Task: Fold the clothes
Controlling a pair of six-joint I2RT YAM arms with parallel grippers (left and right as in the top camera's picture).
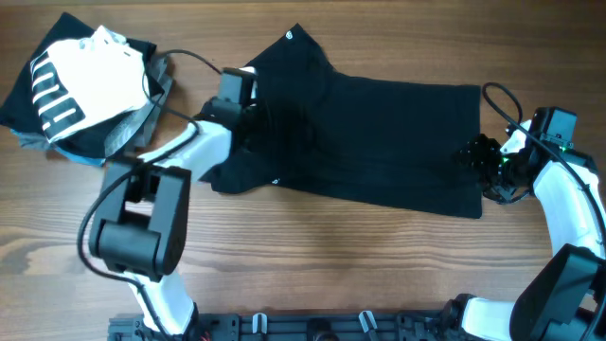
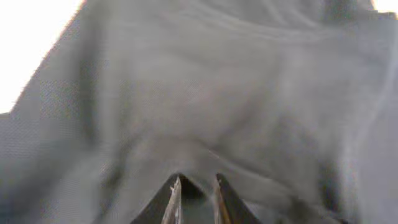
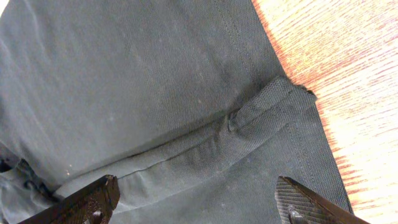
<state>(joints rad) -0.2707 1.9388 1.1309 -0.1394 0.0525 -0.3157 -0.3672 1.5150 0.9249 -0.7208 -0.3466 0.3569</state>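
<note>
Overhead: the shirt lies across the middle of the table, mostly flat on its right half and bunched at its left end. The left gripper sits on that bunched end and the right gripper at the shirt's right edge. A pile of other clothes lies well apart at the far left. No fold is made yet, so this looks like the spreading or first-grasp step.

Left wrist: dull black cloth fills the view, blurred. The left gripper has its 2 fingers close together with cloth drawn to a peak at their tips. They are slightly parted and opening, not pinching it.

Right wrist: the right gripper is spread wide, holding nothing, above the shirt's stitched hem, beside bare table. A pucker rises in the hem. The next move likely calls for lowering and closing on this edge, so both ends can be carried over evenly.
</note>
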